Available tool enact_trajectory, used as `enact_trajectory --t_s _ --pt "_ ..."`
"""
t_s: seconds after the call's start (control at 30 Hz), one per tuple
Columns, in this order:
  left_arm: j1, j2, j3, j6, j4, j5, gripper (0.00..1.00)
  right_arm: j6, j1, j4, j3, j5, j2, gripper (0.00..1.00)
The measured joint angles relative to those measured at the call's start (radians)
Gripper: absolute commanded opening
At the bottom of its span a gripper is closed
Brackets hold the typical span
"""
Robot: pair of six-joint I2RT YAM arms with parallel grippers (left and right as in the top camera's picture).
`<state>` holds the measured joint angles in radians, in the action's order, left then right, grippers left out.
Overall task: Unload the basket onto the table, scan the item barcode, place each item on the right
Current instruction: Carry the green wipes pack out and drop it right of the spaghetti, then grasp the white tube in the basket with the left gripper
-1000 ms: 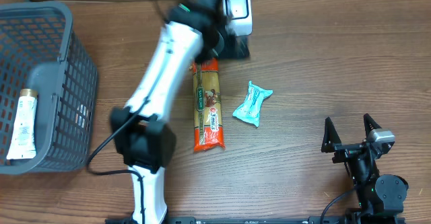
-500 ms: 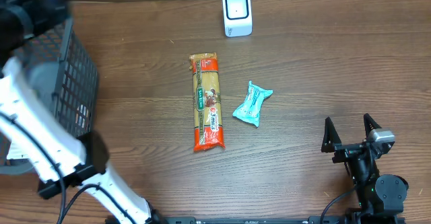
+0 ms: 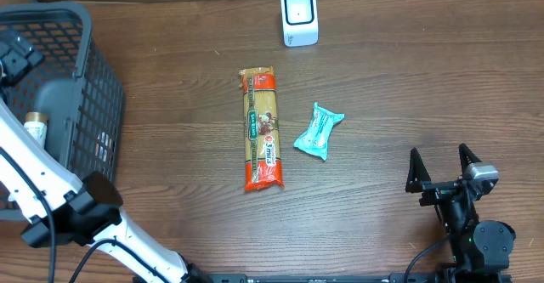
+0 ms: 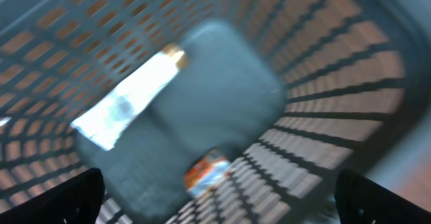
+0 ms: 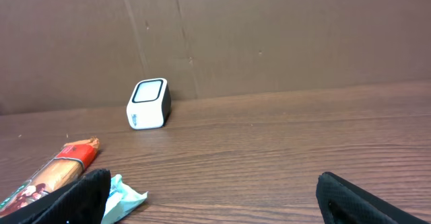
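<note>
Your left hand (image 3: 15, 58) hangs over the grey basket (image 3: 95, 104) at the far left of the desk (image 3: 408, 79), with its fingers spread wide and nothing between them. In the left wrist view the two dark fingertips sit at the lower corners, with the basket floor showing between. That view is blurred, but you can make out a white tube (image 4: 128, 95) with a gold cap lying slantwise on the basket floor. Lower down there is a small orange-labelled thing (image 4: 206, 173) that may be a packet or a can; the blur is too heavy to say. Your right hand (image 3: 442, 171) sits low at the near right part of the desk, fingers likewise apart and holding nothing, pointing toward the back wall. The things to scan lie in the middle of the desk. One is a long pasta packet (image 3: 262, 130) with orange-red ends, lying flat with its length running front to back. Just to its right, not touching it, a small teal packet (image 3: 320, 132) lies at a slant. The white scanner (image 3: 299, 16) stands upright at the back edge of the desk, behind the two packets and well apart from both, its dark-framed window tilted upward. Neither hand is near the packets or the scanner.
</note>
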<state>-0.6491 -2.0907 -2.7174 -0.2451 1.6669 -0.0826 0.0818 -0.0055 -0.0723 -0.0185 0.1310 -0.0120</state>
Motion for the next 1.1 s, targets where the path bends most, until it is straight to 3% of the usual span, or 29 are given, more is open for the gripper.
enact_trajectory --t_s 0.1,0.3,0.37,0.57,0.77,0.93,1.1 --pt "-0.033 0.0 0.108 0.006 -0.028 -0.041 1.0 0.0 0.0 -0.001 0.0 0.0 0.0 1.0" --pt "-0.109 0.0 0.313 0.074 -0.082 -0.07 0.87 0.0 0.0 0.0 0.0 0.0 0.0 1.0" --pt "-0.124 -0.002 0.371 0.128 -0.112 -0.057 0.97 0.0 0.0 0.0 0.0 0.0 0.0 1.0" --pt "-0.118 -0.002 0.561 0.245 -0.23 -0.03 1.0 0.0 0.0 0.0 0.0 0.0 0.0 1.0" --pt "-0.117 -0.004 0.774 0.336 -0.492 -0.088 1.0 0.0 0.0 0.0 0.0 0.0 0.0 1.0" --pt "-0.117 -0.006 0.923 0.459 -0.814 -0.102 1.0 0.0 0.0 0.0 0.0 0.0 0.0 1.0" --pt "-0.118 -0.006 1.007 0.521 -0.933 -0.106 1.0 0.0 0.0 0.0 0.0 0.0 0.0 1.0"
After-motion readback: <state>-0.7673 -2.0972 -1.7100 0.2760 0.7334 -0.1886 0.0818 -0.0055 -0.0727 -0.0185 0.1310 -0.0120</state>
